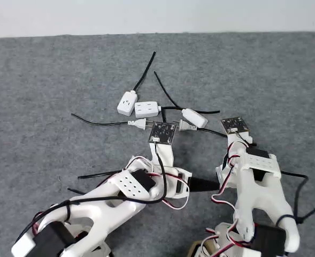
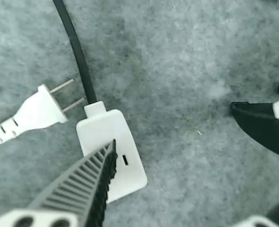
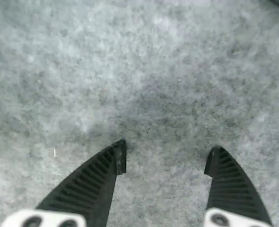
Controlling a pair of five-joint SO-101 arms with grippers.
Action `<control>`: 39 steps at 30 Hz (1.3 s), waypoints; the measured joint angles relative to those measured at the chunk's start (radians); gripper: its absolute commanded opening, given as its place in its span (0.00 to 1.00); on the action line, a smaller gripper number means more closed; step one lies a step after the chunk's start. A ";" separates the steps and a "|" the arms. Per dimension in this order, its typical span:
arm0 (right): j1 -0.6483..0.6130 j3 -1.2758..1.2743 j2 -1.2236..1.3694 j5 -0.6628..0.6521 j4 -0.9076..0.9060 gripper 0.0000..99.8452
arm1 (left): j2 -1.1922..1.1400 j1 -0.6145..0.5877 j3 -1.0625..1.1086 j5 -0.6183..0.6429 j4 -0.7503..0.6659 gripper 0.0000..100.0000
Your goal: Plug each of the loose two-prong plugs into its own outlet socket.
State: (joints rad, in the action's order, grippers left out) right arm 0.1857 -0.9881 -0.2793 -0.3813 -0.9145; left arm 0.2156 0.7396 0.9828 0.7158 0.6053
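Grey felt-like table cover (image 1: 285,75) underneath, with the white plastic left arm (image 1: 109,198) and right arm (image 1: 259,182) leaning in from the near edge. Left gripper (image 2: 173,125) gapes wide. One ribbed black finger (image 2: 94,182) hangs over the corner of a white rectangular outlet socket (image 2: 122,135). Just beside it lies a loose white two-prong plug (image 2: 32,113), prongs bare, pointing at the socket's black cord (image 2: 75,47). Right gripper (image 3: 167,147) is spread too, bare felt between its tips. From above, three sockets cluster ahead of the arms, two unplugged plugs near them, cords trailing around.
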 measured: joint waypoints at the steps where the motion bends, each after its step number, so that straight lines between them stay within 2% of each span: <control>1: 0.000 0.000 0.000 0.000 0.000 0.27 | 0.000 -0.002 -0.008 0.000 0.009 0.53; 7: 0.000 0.000 0.000 0.000 0.000 0.27 | -0.009 -0.006 -0.086 0.000 0.140 0.53; 14: 0.000 0.000 0.000 0.000 0.000 0.27 | -0.008 -0.005 -0.097 0.000 0.164 0.53; 22: 0.000 0.000 0.000 0.000 0.000 0.27 | 0.222 -0.008 -0.058 0.000 0.210 0.53; 29: 0.000 0.000 0.000 0.000 0.000 0.27 | 0.247 -0.005 0.017 0.000 0.187 0.53; 35: 0.000 0.000 0.000 0.000 0.000 0.27 | 0.123 0.003 0.043 0.000 0.120 0.53; 39: 0.000 0.000 0.000 0.000 0.000 0.27 | 0.043 0.058 0.037 0.003 0.114 0.53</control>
State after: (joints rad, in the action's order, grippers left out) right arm 0.1857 -0.9881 -0.2793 -0.3813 -0.9145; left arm 0.2585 0.7979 1.0196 0.7188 0.7188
